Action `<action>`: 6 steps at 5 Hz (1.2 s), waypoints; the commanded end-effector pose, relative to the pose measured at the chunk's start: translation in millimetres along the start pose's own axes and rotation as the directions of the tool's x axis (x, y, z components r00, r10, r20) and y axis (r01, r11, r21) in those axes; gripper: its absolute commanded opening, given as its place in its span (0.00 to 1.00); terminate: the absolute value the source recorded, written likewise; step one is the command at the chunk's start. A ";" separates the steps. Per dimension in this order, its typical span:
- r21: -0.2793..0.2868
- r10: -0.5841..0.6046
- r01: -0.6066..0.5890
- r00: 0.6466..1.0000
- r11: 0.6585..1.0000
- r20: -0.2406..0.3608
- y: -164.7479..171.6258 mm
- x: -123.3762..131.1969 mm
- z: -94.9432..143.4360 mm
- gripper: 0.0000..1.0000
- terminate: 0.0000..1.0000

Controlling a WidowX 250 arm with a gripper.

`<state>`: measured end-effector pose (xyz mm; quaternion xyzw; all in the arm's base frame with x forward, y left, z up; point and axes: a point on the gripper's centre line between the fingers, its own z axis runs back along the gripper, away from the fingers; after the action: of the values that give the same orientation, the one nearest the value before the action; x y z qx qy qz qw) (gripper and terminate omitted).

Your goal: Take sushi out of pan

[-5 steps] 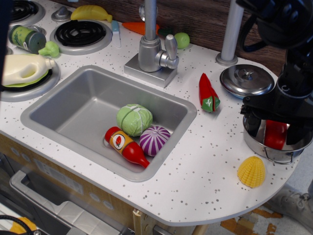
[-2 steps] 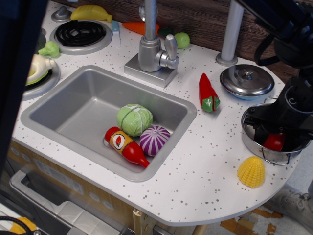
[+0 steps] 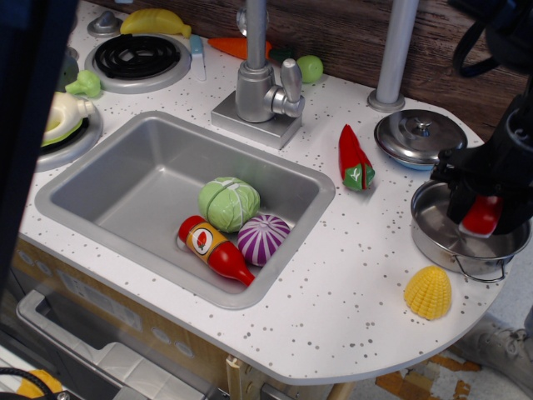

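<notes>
The pan (image 3: 441,237) is a shiny round steel pot with wire loop handles at the right end of the counter. My black gripper (image 3: 480,218) hangs over its right half, shut on the sushi (image 3: 481,217), a small glossy red block. The sushi is held slightly tilted, lifted above the pan's floor at about rim height. The arm covers the pan's far right rim.
A yellow ribbed toy (image 3: 428,292) lies in front of the pan. A steel lid (image 3: 419,137) and a red chili (image 3: 354,159) lie behind and left. The sink (image 3: 125,187) holds a cabbage (image 3: 228,202), a ketchup bottle (image 3: 214,248) and a purple cabbage (image 3: 263,238). The counter edge is close on the right.
The gripper went down into the pan, closed on the sushi, and has now lifted it up slightly to rim height.
</notes>
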<state>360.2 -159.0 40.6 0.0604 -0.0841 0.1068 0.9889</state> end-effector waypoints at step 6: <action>-0.087 0.144 -0.146 0.989 0.985 -0.038 83.7 -46.4 11.7 1.00 0.00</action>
<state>289.9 -85.6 29.1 0.0217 -0.0652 0.1724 0.9826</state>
